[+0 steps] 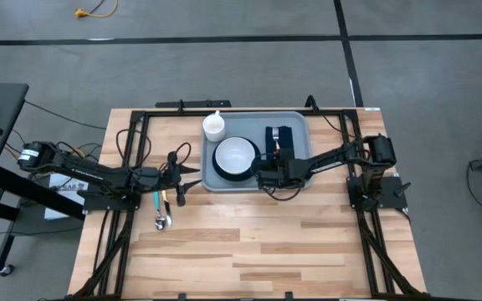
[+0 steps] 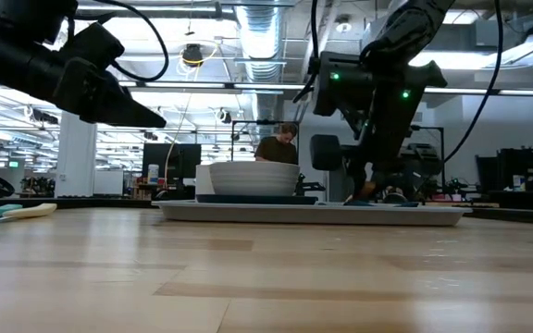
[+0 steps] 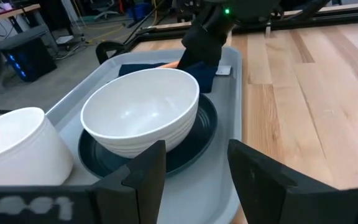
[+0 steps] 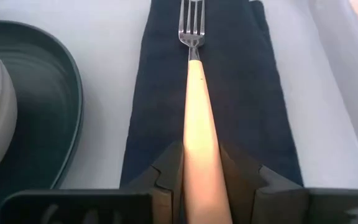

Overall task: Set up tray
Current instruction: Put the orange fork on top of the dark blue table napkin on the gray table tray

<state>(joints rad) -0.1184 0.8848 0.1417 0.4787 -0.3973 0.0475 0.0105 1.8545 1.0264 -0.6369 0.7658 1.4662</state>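
The light blue-grey tray (image 1: 295,125) lies at the table's far middle. It holds a white cup (image 1: 214,127), a white bowl (image 1: 235,155) standing on a dark teal plate (image 1: 224,174), and a folded navy napkin (image 1: 282,135). A fork (image 4: 191,31) with a peach handle lies along the napkin. My right gripper (image 1: 275,163) is over the tray's near right part, shut on the fork. My left gripper (image 1: 191,177) is open just off the tray's left edge, facing the bowl (image 3: 142,112) and touching nothing. My right gripper pinches the fork's peach handle (image 4: 199,140) between its two fingers (image 4: 166,177), near the handle's free end. The fingers slant down from above and the near side, running along the fork. The tines (image 4: 191,25) are over the napkin (image 4: 241,99); I cannot tell whether they rest on it.
A spoon (image 1: 161,211) with a teal handle lies on the bare wood left of the tray, near my left gripper. Black frame rails run along the table's left and right sides. Bare wood (image 1: 258,242) stretches from the tray to the near edge. A person (image 2: 278,146) shows far behind the table.
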